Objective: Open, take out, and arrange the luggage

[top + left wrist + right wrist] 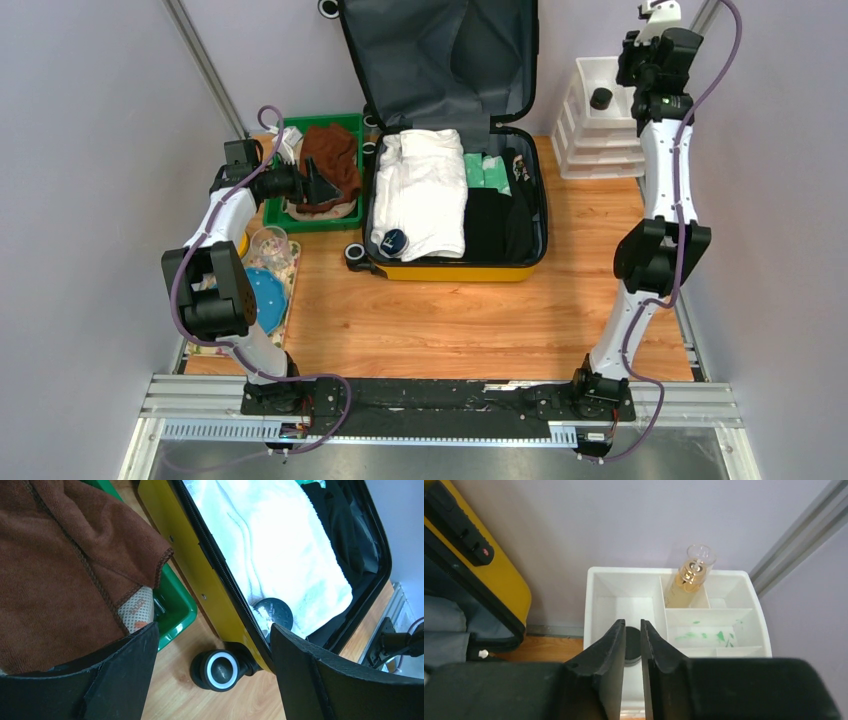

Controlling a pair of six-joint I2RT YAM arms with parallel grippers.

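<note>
Top cam: high at the near edge, looking down on the whole table (450, 320). Left wrist cam: close, angled down at suitcase (192, 570) side and green tray (175, 610). Right wrist cam: close over white organizer (624, 571). Top view covers both.

A green tray (312, 226) sat at upper left of the top view on the wooden worktop (450, 320), heaped with a brown towel (330, 160) over a cream patterned cloth (136, 611). Below it, at the left edge, a clear cup (268, 243) and a blue plate (265, 298) rested on a patterned mat (291, 268). At upper right stood a white drawer unit (585, 150); its divided top held a small black round piece (600, 98) and a leaning clear bottle (691, 577) of amber liquid.
</note>
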